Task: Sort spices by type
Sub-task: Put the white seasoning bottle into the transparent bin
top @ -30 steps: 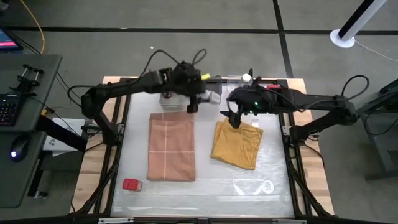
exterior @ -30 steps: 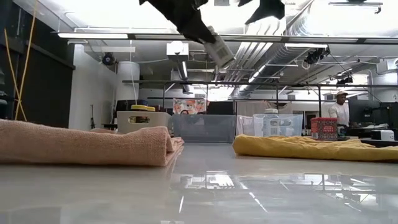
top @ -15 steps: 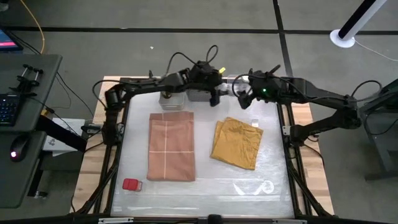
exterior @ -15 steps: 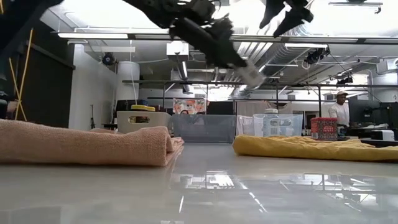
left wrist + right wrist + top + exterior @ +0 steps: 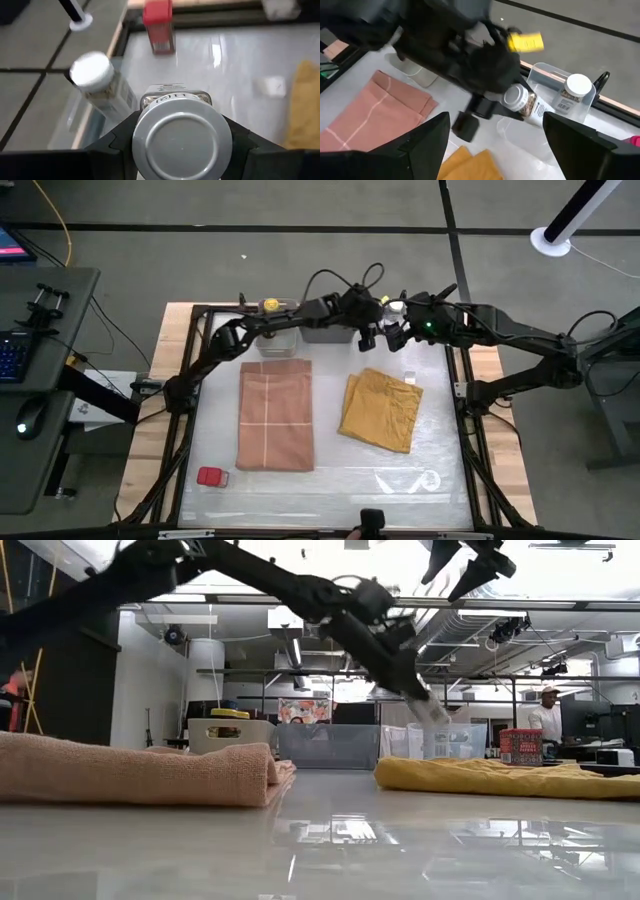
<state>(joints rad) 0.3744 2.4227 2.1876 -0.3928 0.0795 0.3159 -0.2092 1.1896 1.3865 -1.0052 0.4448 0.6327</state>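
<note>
We are midway through carrying a shaker to its match: the left gripper point(image 5: 177, 150) is closed on a clear white-topped shaker point(image 5: 181, 137), held over the far edge of the table just beside the clear bin point(image 5: 560, 95) where the second shaker point(image 5: 576, 87) already stands. The right gripper point(image 5: 495, 135) hovers close by with its fingers spread wide and empty, crowding the same corner. As we judge it, the next move calls for lowering the held shaker over the bin's near wall and setting it upright beside its twin before we let go. Room is tight there: the bin's rim, the standing shaker and the right arm all sit close together, so we would want the right arm drawn back first. One red tin point(image 5: 158, 27) stands near the table's far frame, another red tin point(image 5: 211, 477) lies alone at the near left corner, and a yellow-lidded jar point(image 5: 229, 714) sits in the white bin point(image 5: 232, 734). The pink cloth point(image 5: 275, 417) and mustard cloth point(image 5: 381, 411) leave open table between them.
</note>
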